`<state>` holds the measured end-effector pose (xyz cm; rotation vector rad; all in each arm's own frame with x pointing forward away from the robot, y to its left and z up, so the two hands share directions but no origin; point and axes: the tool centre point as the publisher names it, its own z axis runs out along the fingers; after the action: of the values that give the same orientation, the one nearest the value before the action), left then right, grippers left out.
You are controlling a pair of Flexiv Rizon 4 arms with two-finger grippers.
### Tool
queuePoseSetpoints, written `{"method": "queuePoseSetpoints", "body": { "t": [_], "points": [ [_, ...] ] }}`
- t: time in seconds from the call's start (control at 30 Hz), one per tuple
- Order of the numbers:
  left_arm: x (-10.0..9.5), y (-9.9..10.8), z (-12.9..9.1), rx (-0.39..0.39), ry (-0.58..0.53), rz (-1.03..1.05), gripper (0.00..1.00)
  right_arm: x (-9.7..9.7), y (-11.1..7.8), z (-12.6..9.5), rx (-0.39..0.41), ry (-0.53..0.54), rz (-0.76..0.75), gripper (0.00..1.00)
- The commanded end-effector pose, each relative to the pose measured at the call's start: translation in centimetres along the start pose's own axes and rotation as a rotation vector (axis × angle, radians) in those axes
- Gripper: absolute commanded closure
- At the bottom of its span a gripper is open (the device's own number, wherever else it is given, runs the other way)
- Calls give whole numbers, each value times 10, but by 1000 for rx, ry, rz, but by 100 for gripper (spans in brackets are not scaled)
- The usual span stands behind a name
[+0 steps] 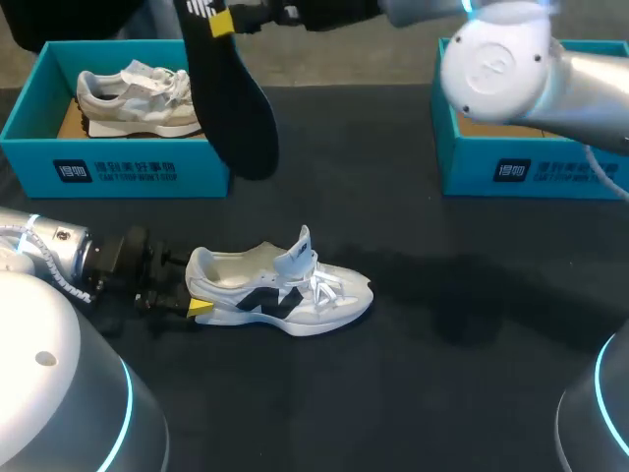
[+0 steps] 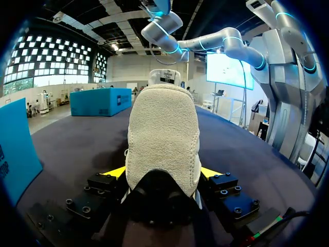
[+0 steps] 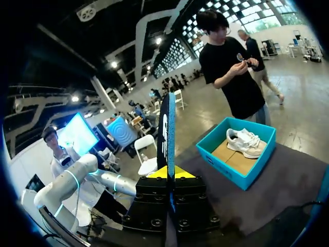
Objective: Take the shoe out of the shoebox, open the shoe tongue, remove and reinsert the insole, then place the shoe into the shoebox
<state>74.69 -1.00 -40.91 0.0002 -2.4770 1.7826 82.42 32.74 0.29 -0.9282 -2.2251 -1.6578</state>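
- Step in hand: the insole is out of the shoe and reinsertion has not begun, judging by how things lie. The black insole [image 1: 236, 108] is held aloft over the far part of the table [image 1: 442, 393], in front of the left shoebox [image 1: 118, 167] and well apart from the shoe [image 1: 280, 290].
- Right gripper [image 3: 170, 172]: closed on the insole, one yellow tip against each face near its narrower end. The insole shows edge-on there and runs straight ahead of the fingers. In the head view it hangs with its long axis steeply downward and its broad free end lowest.
- Left gripper [image 2: 162, 177]: clamped on the shoe's heel, a yellow tip at either side.
- Shoe: upright on its sole at mid-table, apart from both boxes. Its long axis runs across the table, heel toward my left arm and toe toward my right side. The tongue [image 1: 300, 246] stands raised, leaving the opening exposed.
- Next move, as judged: bring the insole down and turn it to lie along the shoe's axis. Then feed the broad end in under the tongue toward the toe while the left gripper steadies the heel. The steep hanging angle will need correcting first.
- Boxes: the left shoebox holds a second shoe [image 1: 133, 93]. The right shoebox [image 1: 531, 172], partly hidden by my right arm, shows bare cardboard and is the likely destination.
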Motion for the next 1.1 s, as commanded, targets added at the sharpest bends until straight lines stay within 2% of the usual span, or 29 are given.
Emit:
{"method": "queuePoseSetpoints", "body": {
  "t": [0.03,0.23,0.37,0.53,1.1],
  "points": [
    [0,0,0,-1,-1,0,100,8,-15,-24,-26,-74,28,100],
    [0,0,0,-1,-1,0,100,11,-34,-33,-41,-39,82,100],
    [0,0,0,-1,-1,0,100,9,-47,-50,-42,-22,112,100],
    [0,0,0,-1,-1,0,100,5,-61,-71,-42,48,149,100],
    [0,0,0,-1,-1,0,100,5,-61,-71,-42,48,149,100]
  ]
}}
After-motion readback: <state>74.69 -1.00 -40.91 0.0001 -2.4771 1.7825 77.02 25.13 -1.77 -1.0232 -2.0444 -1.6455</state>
